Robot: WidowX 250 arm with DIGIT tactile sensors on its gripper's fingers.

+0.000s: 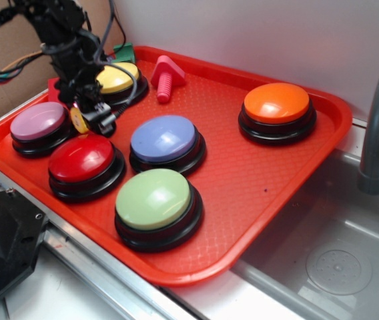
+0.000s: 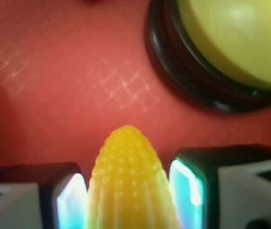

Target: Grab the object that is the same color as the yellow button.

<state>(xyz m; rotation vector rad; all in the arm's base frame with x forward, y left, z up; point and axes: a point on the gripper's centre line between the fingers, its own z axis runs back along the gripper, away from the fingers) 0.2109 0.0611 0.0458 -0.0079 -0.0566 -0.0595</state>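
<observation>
In the wrist view the pincer [image 2: 130,195] is clamped on the corn cob [image 2: 131,183], its long axis running out between the fingers, tapered tip pointing forward over the red tray [image 2: 54,86] near the yellow button [image 2: 231,38]. The exterior view barely shows the cob, yet reveals the other buttons.

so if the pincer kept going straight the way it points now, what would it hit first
Probably the red tray. The pincer points down with the toy corn between its fingers, and the wrist view shows bare tray past the corn tip. The yellow button sits off to one side. Depth is unclear.
</observation>
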